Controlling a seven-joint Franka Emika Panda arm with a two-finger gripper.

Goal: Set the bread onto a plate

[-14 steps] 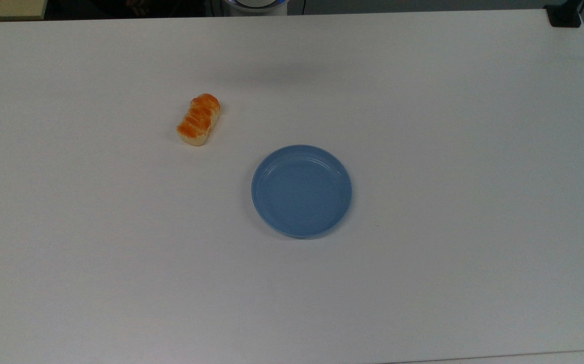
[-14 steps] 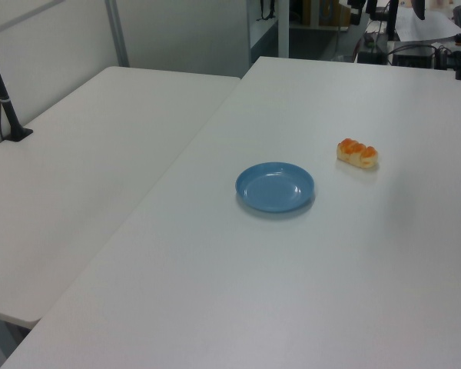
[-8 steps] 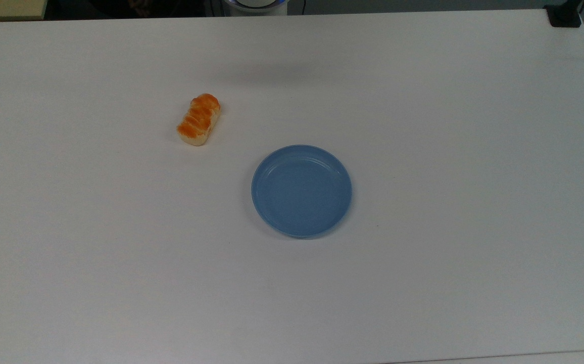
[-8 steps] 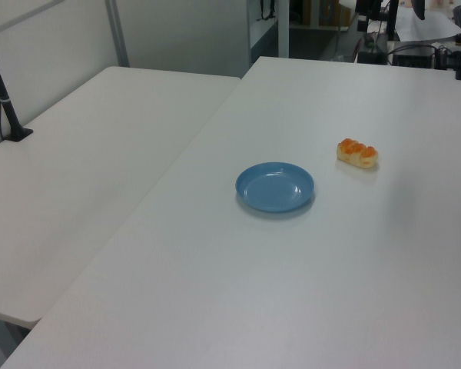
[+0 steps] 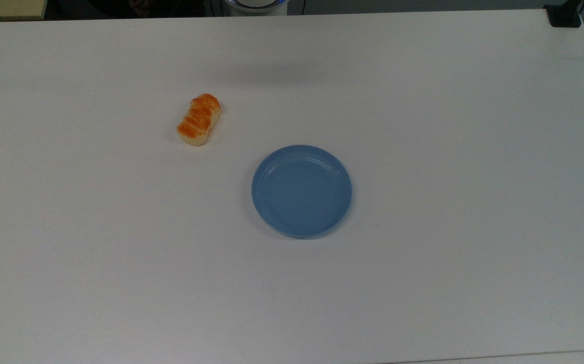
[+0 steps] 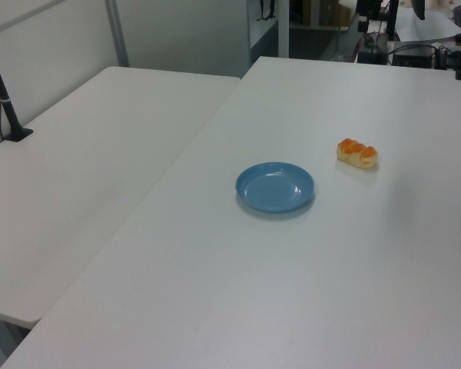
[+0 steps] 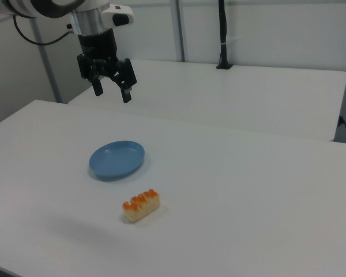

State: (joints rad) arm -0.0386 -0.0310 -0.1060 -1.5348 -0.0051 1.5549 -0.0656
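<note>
— What do you have on your screens? What is hard to see?

— In the right view I see the black two-finger gripper [image 7: 111,91] high in the air, above the far side of the white matte bench [image 7: 248,190]. Its fingers are spread apart and nothing is between them. The arm above it is cut off by the frame's upper left corner, so I cannot follow it further. In the top view, a white and blue rounded part [image 5: 255,4] is cut by the upper edge, and I cannot tell what it is.

— And the bread?

— The small oblong toy bread with a glossy orange-brown ridged top and pale cream sides [image 5: 199,120] lies flat on the bench, well apart from the gripper. In the top view it is up and to the left of the round light-blue plastic plate with a shallow raised rim [image 5: 345,174], near but not touching. In the left view the bread [image 6: 357,153] is to the right of the plate [image 6: 246,196]; in the right view the bread [image 7: 141,205] is closer to the camera than the plate [image 7: 98,167].

— Anything in the plate?

— I see just its smooth plain surface with a soft shine.
</note>
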